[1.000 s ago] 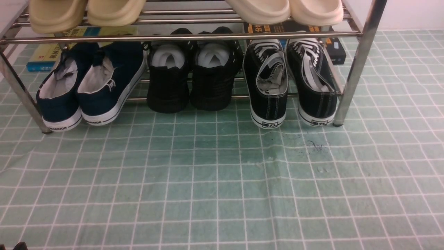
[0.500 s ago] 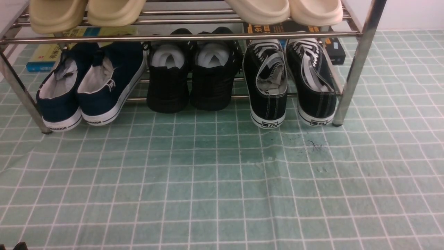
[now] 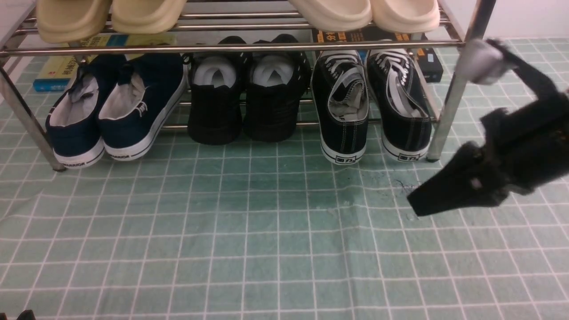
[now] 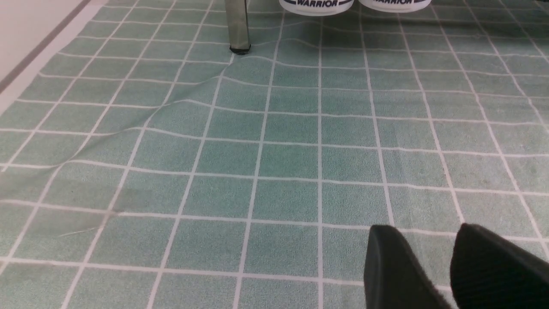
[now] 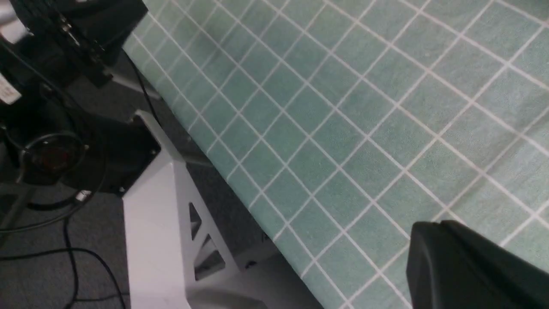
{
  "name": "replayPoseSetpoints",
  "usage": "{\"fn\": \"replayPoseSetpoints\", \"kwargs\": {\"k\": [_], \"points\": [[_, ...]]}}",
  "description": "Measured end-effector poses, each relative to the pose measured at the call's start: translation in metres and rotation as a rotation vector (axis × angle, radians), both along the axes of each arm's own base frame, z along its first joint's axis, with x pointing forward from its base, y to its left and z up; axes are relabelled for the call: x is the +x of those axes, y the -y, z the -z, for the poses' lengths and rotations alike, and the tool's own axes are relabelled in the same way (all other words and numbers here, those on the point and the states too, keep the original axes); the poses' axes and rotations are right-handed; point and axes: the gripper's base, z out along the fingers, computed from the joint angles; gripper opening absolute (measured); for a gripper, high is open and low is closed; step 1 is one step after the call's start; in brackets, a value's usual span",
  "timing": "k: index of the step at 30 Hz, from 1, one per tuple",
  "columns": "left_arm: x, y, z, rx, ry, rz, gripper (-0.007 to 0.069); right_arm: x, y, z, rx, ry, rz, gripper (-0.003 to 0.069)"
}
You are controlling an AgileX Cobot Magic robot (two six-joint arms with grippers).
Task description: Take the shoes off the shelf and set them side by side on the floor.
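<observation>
The shoes are two black canvas sneakers with white laces, the left one point(image 3: 344, 106) and the right one point(image 3: 402, 102). They stand heels toward me on the lower tier of the chrome shelf point(image 3: 449, 111), at its right end. My right gripper point(image 3: 415, 204) hangs over the green grid floor point(image 3: 266, 231), in front of the shelf's right leg and short of the sneakers. Its jaws are pressed together and hold nothing, as the right wrist view confirms point(image 5: 429, 234). My left gripper point(image 4: 426, 240) is open and empty, low over the floor.
Navy slip-ons point(image 3: 115, 106) and all-black shoes stuffed with paper point(image 3: 246, 98) share the lower tier. Beige slippers point(image 3: 111, 15) and cream slippers point(image 3: 364, 13) sit on the top tier. Books point(image 3: 53, 73) lie behind. The robot's white base point(image 5: 158, 206) stands at the sheet's edge.
My right arm has swung into the front view from the right; a second ago it was out of sight. The shoes and the shelf have not moved.
</observation>
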Motion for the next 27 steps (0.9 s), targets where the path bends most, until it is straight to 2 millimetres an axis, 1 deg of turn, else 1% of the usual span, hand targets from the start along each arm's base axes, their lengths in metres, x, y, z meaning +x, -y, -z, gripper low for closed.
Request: {"fn": "replayPoseSetpoints", "kwargs": {"k": [1, 2, 3, 4, 5, 7, 8, 9, 12, 13, 14, 15, 17, 21, 22, 24, 27], "points": [[0.0, 0.0, 0.0, 0.0, 0.0, 0.0, 0.0242, 0.008, -0.011, 0.0, -0.063, -0.016, 0.026, 0.0008], [0.0, 0.0, 0.0, 0.0, 0.0, 0.0, 0.0242, 0.01, -0.014, 0.0, -0.082, -0.015, 0.034, 0.0011], [0.0, 0.0, 0.0, 0.0, 0.0, 0.0, 0.0242, 0.019, -0.024, -0.002, -0.136, -0.002, 0.06, 0.0019], [0.0, 0.0, 0.0, 0.0, 0.0, 0.0, 0.0242, 0.028, -0.03, -0.002, -0.198, 0.009, 0.11, 0.0029], [0.0, 0.0, 0.0, 0.0, 0.0, 0.0, 0.0242, 0.033, -0.034, -0.003, -0.217, 0.023, 0.132, 0.0039], [0.0, 0.0, 0.0, 0.0, 0.0, 0.0, 0.0242, 0.05, -0.042, -0.005, -0.278, 0.046, 0.232, 0.0076], [0.0, 0.0, 0.0, 0.0, 0.0, 0.0, 0.0242, 0.054, -0.043, -0.005, -0.288, 0.058, 0.241, 0.0079], [0.0, 0.0, 0.0, 0.0, 0.0, 0.0, 0.0242, 0.068, -0.049, -0.004, -0.303, 0.068, 0.311, 0.0114], [0.0, 0.0, 0.0, 0.0, 0.0, 0.0, 0.0242, 0.093, -0.057, -0.001, -0.335, 0.089, 0.403, 0.0184], [0.0, 0.0, 0.0, 0.0, 0.0, 0.0, 0.0242, 0.105, -0.059, 0.003, -0.353, 0.098, 0.441, 0.0221], [0.0, 0.0, 0.0, 0.0, 0.0, 0.0, 0.0242, 0.106, -0.06, 0.004, -0.356, 0.099, 0.446, 0.0233], [0.0, 0.0, 0.0, 0.0, 0.0, 0.0, 0.0242, 0.12, -0.064, 0.009, -0.376, 0.109, 0.478, 0.0275], [0.0, 0.0, 0.0, 0.0, 0.0, 0.0, 0.0242, 0.133, -0.067, 0.016, -0.397, 0.127, 0.512, 0.0323], [0.0, 0.0, 0.0, 0.0, 0.0, 0.0, 0.0242, 0.155, -0.075, 0.029, -0.412, 0.15, 0.544, 0.0379], [0.0, 0.0, 0.0, 0.0, 0.0, 0.0, 0.0242, 0.155, -0.075, 0.03, -0.413, 0.151, 0.545, 0.0382], [0.0, 0.0, 0.0, 0.0, 0.0, 0.0, 0.0242, 0.165, -0.079, 0.041, -0.416, 0.171, 0.551, 0.0388], [0.0, 0.0, 0.0, 0.0, 0.0, 0.0, 0.0242, 0.171, -0.081, 0.049, -0.41, 0.173, 0.578, 0.0388]]}}
